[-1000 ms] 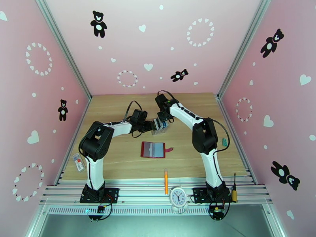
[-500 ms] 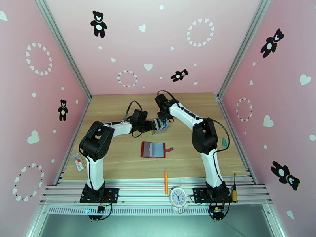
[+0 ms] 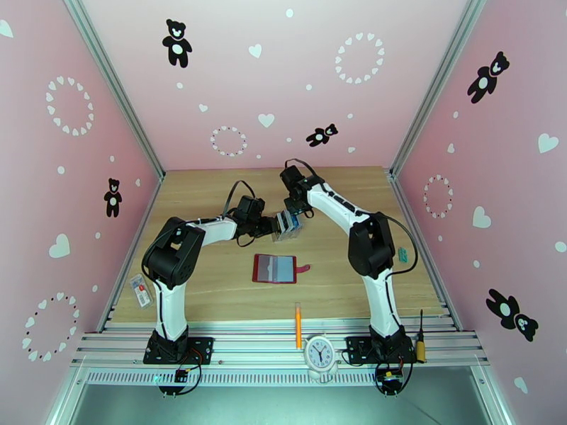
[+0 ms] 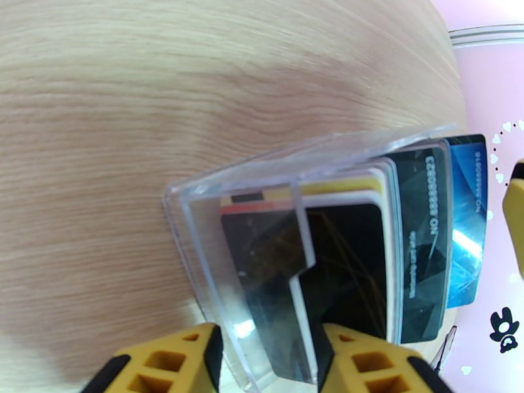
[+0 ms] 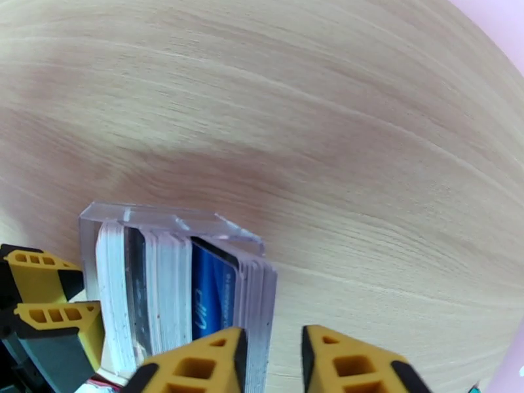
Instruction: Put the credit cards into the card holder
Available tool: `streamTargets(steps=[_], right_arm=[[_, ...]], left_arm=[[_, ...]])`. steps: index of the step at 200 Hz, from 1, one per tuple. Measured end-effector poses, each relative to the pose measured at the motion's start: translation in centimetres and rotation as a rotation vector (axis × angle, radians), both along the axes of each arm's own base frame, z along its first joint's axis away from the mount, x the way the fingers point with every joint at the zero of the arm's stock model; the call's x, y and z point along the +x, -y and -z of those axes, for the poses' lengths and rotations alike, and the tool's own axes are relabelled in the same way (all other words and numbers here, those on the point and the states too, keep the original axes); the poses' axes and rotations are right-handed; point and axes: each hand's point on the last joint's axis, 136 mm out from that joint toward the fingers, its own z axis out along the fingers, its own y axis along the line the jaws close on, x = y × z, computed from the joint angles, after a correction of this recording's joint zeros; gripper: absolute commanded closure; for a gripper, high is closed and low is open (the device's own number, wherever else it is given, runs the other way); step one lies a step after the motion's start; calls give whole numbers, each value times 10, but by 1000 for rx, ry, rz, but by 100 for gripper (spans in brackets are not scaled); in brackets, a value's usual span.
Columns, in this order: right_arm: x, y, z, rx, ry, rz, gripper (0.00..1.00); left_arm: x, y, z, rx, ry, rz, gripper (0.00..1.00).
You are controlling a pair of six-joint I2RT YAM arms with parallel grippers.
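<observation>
The card holder (image 3: 275, 268) lies open on the wood, red, near the table's middle. Behind it stands a clear slotted rack (image 3: 287, 225) packed with the credit cards. My left gripper (image 3: 271, 226) is partly open at the rack's left end; in the left wrist view its fingers (image 4: 164, 361) stand apart at the clear wall (image 4: 262, 211), with a dark card (image 4: 419, 243) and a blue card (image 4: 466, 224) behind it. My right gripper (image 3: 294, 212) hovers over the rack's right end. In the right wrist view the right gripper (image 5: 274, 348) is open narrowly, astride the clear end wall beside a blue card (image 5: 213, 296).
An orange pen (image 3: 298, 324) and a small clock (image 3: 320, 353) sit at the near edge. A small packet (image 3: 141, 290) lies at the left edge, a teal item (image 3: 402, 254) at the right, and a screwdriver (image 3: 421, 345) by the right arm's base.
My right wrist has shifted slightly back and to the right over the rack. The left arm, the rack and the card holder have not moved.
</observation>
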Motion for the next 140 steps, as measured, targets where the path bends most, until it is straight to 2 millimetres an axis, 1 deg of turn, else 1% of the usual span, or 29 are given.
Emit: streamTargets(steps=[29,54,102,140], right_arm=[[-3,-7,1,37,-18,-14,63],[-2,-8,3,40,-22,-14,62],[8,-4,18,47,-45,8,60],[13,-5,22,61,-52,15,60]], left_arm=[[0,0,0,0,0,0,56],[0,0,0,0,0,0,56],[0,0,0,0,0,0,56],[0,0,0,0,0,0,56]])
